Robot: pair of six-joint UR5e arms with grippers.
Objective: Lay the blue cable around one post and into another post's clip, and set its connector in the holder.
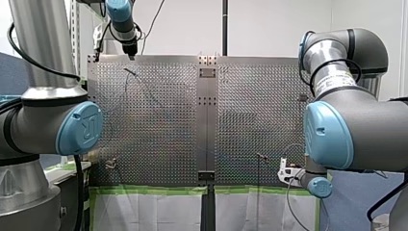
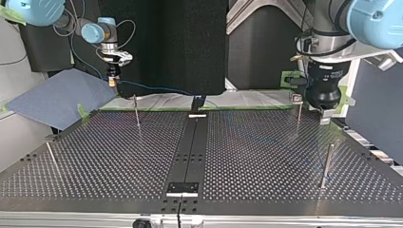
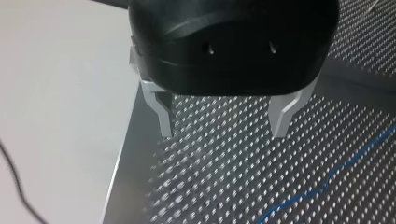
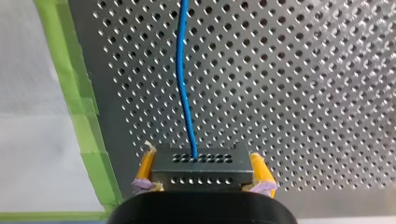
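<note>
My right tool (image 4: 201,161) is clenched on the dark connector (image 4: 201,170). The blue cable (image 4: 184,84) runs straight ahead of it over the perforated worktop (image 4: 303,93). My left tool (image 3: 223,133) hangs released, the cable passing beside it.

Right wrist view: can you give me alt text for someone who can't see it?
My right gripper, with yellow pads, is shut on a dark connector with rows of small holes. The blue cable leaves it and runs ahead over the perforated table, edged with green tape.
</note>
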